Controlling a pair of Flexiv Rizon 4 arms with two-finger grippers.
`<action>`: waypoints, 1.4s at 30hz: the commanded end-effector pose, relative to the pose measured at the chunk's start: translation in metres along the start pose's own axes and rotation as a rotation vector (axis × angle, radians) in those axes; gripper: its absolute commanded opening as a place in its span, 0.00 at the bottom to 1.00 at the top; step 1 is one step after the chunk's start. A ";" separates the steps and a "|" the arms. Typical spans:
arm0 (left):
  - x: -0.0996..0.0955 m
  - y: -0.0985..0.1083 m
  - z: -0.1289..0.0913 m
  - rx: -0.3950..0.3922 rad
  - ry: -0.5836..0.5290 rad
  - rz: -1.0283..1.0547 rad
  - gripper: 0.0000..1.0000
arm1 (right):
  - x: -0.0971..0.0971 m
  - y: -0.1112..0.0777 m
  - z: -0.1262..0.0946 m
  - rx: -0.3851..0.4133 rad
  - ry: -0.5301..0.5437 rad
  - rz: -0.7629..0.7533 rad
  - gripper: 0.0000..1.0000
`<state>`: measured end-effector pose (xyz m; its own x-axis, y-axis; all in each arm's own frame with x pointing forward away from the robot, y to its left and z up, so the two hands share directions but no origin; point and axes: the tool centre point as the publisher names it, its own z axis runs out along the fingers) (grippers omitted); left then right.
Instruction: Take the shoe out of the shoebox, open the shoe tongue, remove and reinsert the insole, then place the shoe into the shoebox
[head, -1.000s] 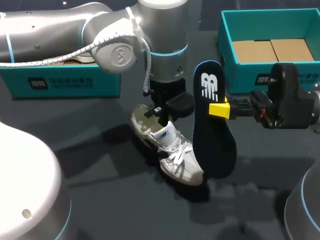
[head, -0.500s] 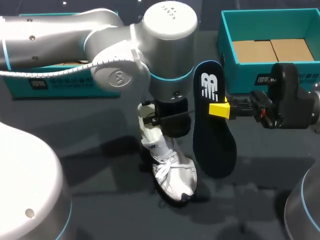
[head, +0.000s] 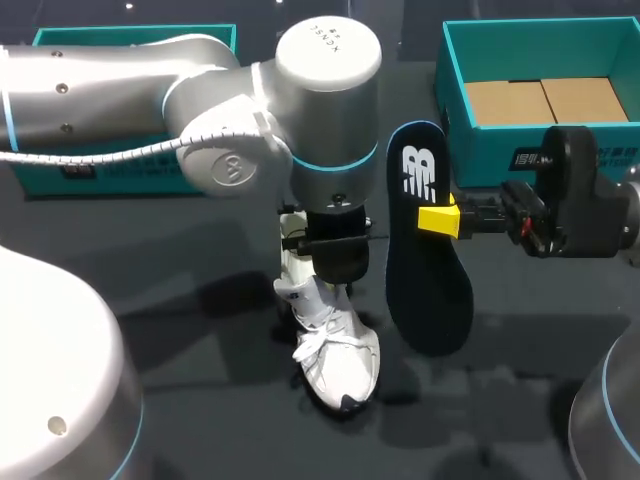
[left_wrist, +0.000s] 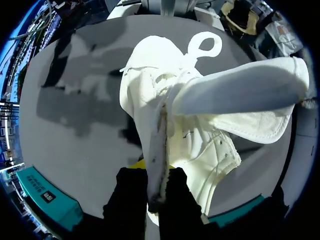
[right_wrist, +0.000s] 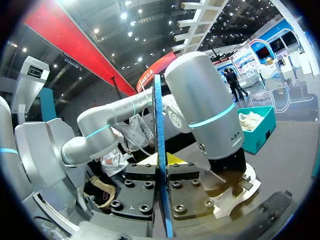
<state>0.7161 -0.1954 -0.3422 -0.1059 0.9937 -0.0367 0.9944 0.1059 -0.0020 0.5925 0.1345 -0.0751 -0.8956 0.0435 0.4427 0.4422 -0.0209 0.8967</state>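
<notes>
1. Right, head view: the left end effector (head: 335, 262) is clamped on the heel collar of the white lace-up sneaker (head: 335, 355) over the dark desk (head: 180, 290). The right end effector (head: 440, 220) pinches the dark navy foam insole (head: 430, 290) upright, just beside the sneaker. The teal cardboard shoebox (head: 485, 150) sits behind.
2. Left wrist view: fingers squeeze the collar wall from both sides, with the tongue flipped up and the mouth gaping.
3. Right wrist view: the insole shows edge-on between the pads, with the sneaker beyond. I'd say reinsertion is the step in hand. The next move calls for the left to turn and shift the sneaker, then let go, while the right holds the insole steady.
</notes>
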 end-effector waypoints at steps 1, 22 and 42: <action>-0.001 -0.001 0.003 -0.011 -0.005 0.030 0.00 | 0.000 -0.001 0.001 0.001 -0.002 0.001 0.00; -0.022 0.009 0.025 0.047 0.005 0.184 0.00 | 0.000 -0.001 0.001 0.001 -0.002 0.001 0.00; -0.048 0.009 0.037 0.076 0.021 0.232 0.21 | 0.000 -0.001 0.001 0.001 -0.002 0.001 0.00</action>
<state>0.7277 -0.2352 -0.3749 0.1282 0.9910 -0.0390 0.9893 -0.1305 -0.0649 0.5925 0.1345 -0.0751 -0.8956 0.0435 0.4427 0.4422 -0.0209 0.8967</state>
